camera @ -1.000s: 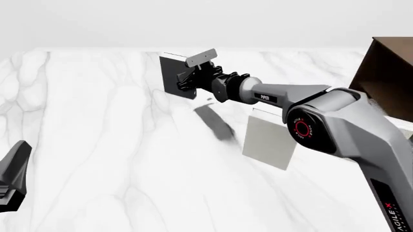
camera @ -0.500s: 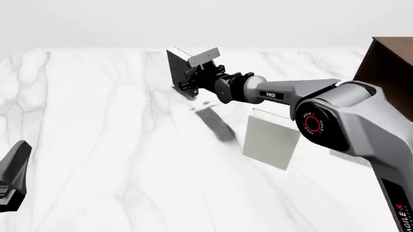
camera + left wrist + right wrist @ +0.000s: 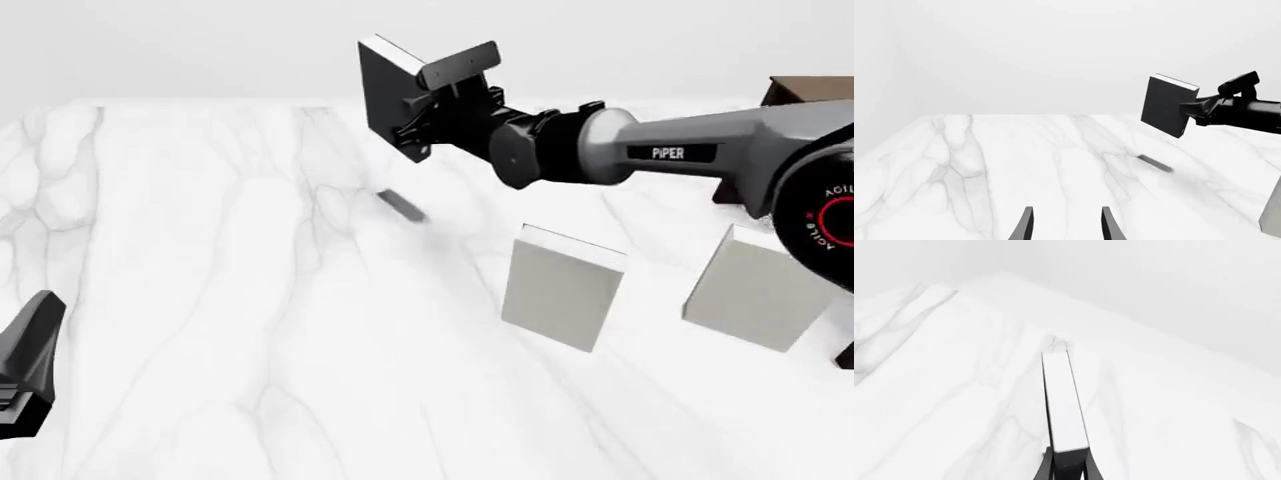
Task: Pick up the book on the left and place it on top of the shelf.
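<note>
- R gripper [image 3: 430,105] was clamped on the book [image 3: 391,95], held upright and clear of the table [image 3: 200,300], prob. to clear the two pale books [image 3: 562,287].
- The shelf [image 3: 801,100] lay at 3 o'clock of the book, well apart.
- L gripper [image 3: 1065,226] idle, jaws parted, holding nothing.

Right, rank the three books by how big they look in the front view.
1. Middle pale grey book and right pale grey book: look about alike, so unranked; the right one is partly hidden by the arm.
2. Black book, held in the right gripper: looks smallest, but it is farther away.
</note>
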You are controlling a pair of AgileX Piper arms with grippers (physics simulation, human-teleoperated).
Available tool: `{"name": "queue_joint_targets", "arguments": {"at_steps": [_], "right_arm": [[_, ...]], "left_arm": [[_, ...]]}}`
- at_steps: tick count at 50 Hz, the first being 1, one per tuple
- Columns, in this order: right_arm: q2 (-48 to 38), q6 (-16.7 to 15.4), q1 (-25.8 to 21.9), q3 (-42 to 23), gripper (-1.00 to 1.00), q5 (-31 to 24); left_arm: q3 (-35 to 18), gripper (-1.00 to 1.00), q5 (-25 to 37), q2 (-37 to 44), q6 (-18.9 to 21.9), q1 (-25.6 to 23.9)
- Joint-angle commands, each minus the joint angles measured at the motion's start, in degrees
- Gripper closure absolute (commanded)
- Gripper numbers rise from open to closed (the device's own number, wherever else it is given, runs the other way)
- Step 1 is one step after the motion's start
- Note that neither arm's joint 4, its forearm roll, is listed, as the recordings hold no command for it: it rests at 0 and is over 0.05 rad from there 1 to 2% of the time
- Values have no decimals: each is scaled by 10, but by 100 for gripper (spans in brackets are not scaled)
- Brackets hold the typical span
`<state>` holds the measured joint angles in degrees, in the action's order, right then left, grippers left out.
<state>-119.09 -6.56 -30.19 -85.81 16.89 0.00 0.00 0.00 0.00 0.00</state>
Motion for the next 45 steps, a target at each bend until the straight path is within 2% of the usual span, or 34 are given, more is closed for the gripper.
{"name": "queue_joint_targets", "arguments": {"at_steps": [1, 5, 29, 45], "right_arm": [[118, 1, -5, 97, 100, 16], [166, -9, -8, 139, 100, 12], [370, -25, -10, 296, 100, 4], [470, -35, -4, 340, 100, -20]], "left_arm": [[0, -100, 0, 0, 0, 0], [0, -100, 0, 0, 0, 0], [0, -100, 0, 0, 0, 0], [0, -100, 0, 0, 0, 0]]}}
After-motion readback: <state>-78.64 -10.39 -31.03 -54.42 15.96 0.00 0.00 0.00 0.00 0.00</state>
